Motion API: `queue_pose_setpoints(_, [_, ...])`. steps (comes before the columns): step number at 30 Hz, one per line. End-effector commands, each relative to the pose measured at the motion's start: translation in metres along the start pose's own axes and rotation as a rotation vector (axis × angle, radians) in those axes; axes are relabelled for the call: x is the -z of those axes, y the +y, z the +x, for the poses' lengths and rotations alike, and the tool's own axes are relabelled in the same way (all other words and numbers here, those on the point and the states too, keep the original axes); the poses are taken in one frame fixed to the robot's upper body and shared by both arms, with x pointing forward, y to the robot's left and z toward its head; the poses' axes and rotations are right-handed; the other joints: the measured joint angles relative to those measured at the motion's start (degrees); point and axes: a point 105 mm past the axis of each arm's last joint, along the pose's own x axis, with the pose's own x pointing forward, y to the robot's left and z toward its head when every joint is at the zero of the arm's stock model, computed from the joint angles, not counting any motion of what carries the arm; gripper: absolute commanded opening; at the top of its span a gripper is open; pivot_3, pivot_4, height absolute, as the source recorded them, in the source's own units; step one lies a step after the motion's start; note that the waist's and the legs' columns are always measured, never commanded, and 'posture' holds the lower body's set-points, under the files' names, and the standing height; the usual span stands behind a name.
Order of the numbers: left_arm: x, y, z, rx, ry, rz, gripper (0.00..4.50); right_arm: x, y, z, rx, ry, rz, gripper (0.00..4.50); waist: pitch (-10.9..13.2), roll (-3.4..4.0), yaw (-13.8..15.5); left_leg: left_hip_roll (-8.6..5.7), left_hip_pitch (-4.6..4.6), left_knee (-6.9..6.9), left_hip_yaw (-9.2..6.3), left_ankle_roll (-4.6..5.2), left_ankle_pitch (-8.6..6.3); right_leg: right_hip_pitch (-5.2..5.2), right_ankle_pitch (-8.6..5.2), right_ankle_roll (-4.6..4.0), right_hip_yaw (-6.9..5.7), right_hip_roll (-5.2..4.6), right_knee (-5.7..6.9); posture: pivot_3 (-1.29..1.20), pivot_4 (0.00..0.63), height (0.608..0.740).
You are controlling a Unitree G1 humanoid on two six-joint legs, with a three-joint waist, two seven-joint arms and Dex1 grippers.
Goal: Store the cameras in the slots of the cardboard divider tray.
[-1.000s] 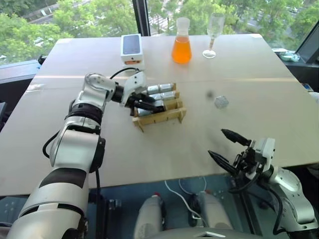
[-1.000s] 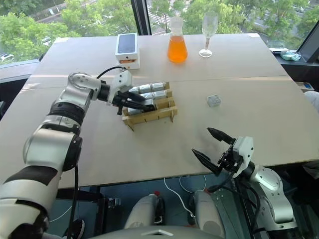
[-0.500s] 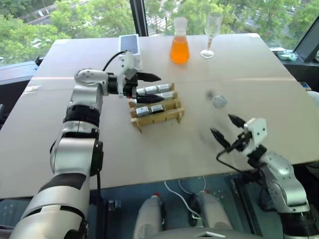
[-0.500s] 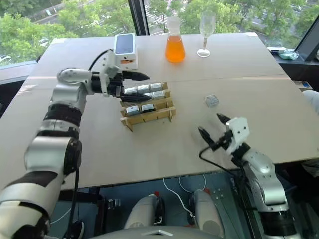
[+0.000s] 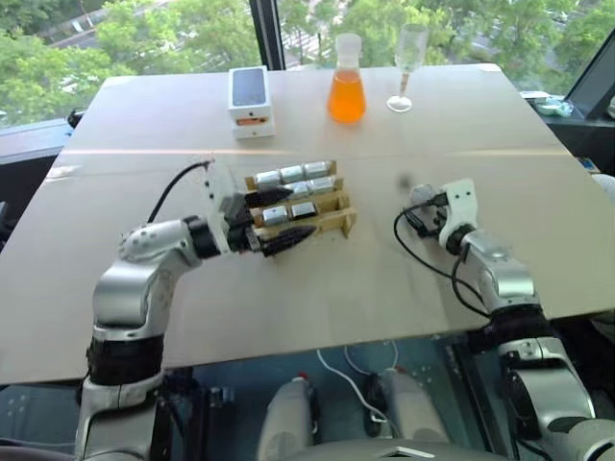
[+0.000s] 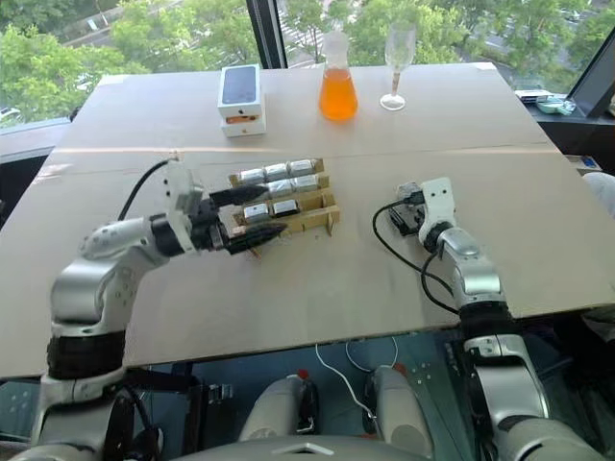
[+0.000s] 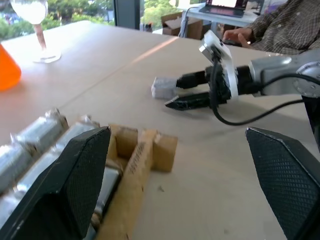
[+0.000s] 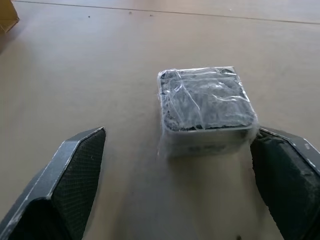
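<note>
Right wrist view now has the loose camera [image 8: 206, 111] on the tabletop [image 5: 317, 279] between the wide-open right gripper [image 8: 182, 180], while the left gripper [image 5: 274, 219], empty and wide, still hovers at the cardboard divider tray [image 5: 332, 225], so another pick looks imminent.

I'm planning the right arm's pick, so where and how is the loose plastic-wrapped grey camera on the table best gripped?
Grip the small boxy plastic-wrapped grey camera across its two opposite side walls, coming in low along the tan tabletop. It lies flat and apart from other things, and the open right gripper already has a finger on either side of it, so probably only a short advance before closing is needed.
</note>
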Motion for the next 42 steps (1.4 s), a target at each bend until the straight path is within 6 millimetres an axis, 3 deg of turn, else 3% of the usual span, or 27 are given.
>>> queue_pose_setpoints(1, [-0.011,-0.013,-0.007,0.005,0.011,0.065,4.45,-0.011,-0.009,0.006,0.007,-0.044,0.02,4.5,0.0,0.0,0.0,0.0,0.0,-0.01,-0.02,0.0,0.0,0.0,0.0,0.0,-0.02,-0.01,0.02,0.0,0.15,0.74])
queue_pose_setpoints(9, [-0.004,-0.016,-0.014,0.005,0.076,0.085,4.45,-0.008,-0.012,0.015,-0.02,-0.04,-0.02,4.5,0.0,0.02,-0.1,0.01,0.06,-0.04,0.01,0.0,0.0,0.03,0.0,0.0,0.01,0.0,0.01,0.0,0.15,0.74])
queue_pose_setpoints(10, [-0.003,-0.016,-0.014,0.005,0.079,0.087,4.5,-0.007,-0.012,0.015,-0.026,-0.031,-0.023,4.11,0.0,0.02,-0.1,0.01,0.05,-0.04,0.02,0.0,0.0,0.03,0.0,0.0,0.01,-0.01,0.01,0.0,0.15,0.74])
queue_pose_setpoints(12, [-0.003,-0.015,-0.013,0.011,0.093,0.106,4.5,-0.008,-0.014,0.015,-0.02,-0.047,-0.02,3.76,0.0,0.03,-0.1,0.01,0.05,-0.05,0.02,0.0,0.0,0.03,0.0,0.0,0.02,-0.01,0.01,0.0,0.15,0.74])
queue_pose_setpoints(15, [-0.004,-0.013,-0.008,0.019,0.091,0.11,4.5,-0.008,-0.013,0.013,-0.021,-0.059,-0.037,2.7,0.0,0.03,-0.1,0.01,0.05,-0.07,0.01,-0.01,0.0,0.03,0.0,0.0,0.01,-0.01,0.0,0.0,0.15,0.74])
queue_pose_setpoints(16, [-0.004,-0.013,-0.006,0.025,0.092,0.111,4.5,-0.007,-0.013,0.012,-0.025,-0.062,-0.047,2.11,0.0,0.03,-0.1,0.01,0.05,-0.07,0.02,-0.01,0.0,0.03,0.0,0.0,0.01,-0.01,0.0,0.0,0.15,0.74])
queue_pose_setpoints(18, [-0.004,-0.011,-0.003,0.031,0.095,0.1,4.5,-0.008,-0.009,0.009,-0.041,-0.079,-0.09,1.98,0.0,0.03,-0.1,0.01,0.05,-0.07,0.02,-0.01,0.0,0.02,0.0,0.0,0.01,-0.01,0.0,0.0,0.15,0.74])
queue_pose_setpoints(20, [-0.005,-0.011,0.002,0.051,0.085,0.079,4.5,-0.018,-0.001,0.004,-0.08,-0.13,-0.245,1.98,0.0,0.03,-0.1,0.01,0.04,-0.08,0.01,-0.01,0.0,0.02,0.0,0.0,0.01,-0.01,-0.01,0.0,0.15,0.74])
queue_pose_setpoints(21, [-0.007,-0.01,0.004,0.063,0.076,0.06,4.5,-0.03,0.003,-0.002,-0.084,-0.194,-0.413,1.98,0.0,0.07,0.1,0.01,0.03,-0.08,0.01,-0.01,0.0,0.02,0.0,0.0,0.0,-0.01,-0.02,0.0,0.15,0.74])
queue_pose_setpoints(23, [-0.01,-0.008,0.011,0.1,0.07,0.026,4.5,-0.049,0.026,-0.014,-0.164,-0.314,-0.711,1.98,0.1,0.13,0.2,0.0,-0.01,-0.09,0.0,-0.01,0.0,-0.02,-0.01,0.01,-0.03,-0.04,-0.04,0.0,0.15,0.74])
queue_pose_setpoints(29, [-0.02,0.002,0.034,0.248,0.101,-0.034,4.5,-0.074,0.083,-0.044,-0.423,-0.54,-1.255,1.98,0.1,0.2,-0.2,-0.02,0.01,-0.08,0.05,-0.01,0.0,-0.04,-0.14,0.25,0.03,0.02,-0.04,0.0,0.15,0.74])
queue_pose_setpoints(36, [-0.028,0.018,0.061,0.4,0.179,-0.005,4.5,-0.081,0.129,-0.06,-0.593,-0.723,-1.647,1.98,0.1,0.19,-0.1,0.01,0.01,-0.07,0.11,-0.05,0.02,-0.06,-0.15,0.25,0.05,0.35,-0.04,0.0,0.15,0.74])
queue_pose_setpoints(42, [-0.034,0.015,0.073,0.546,0.235,0.061,4.5,-0.09,0.149,-0.063,-0.622,-0.805,-1.735,1.98,0.2,0.18,0.1,-0.03,-0.1,-0.03,0.15,-0.04,0.02,-0.12,-0.13,0.21,0.06,0.34,-0.1,0.0,0.15,0.74])
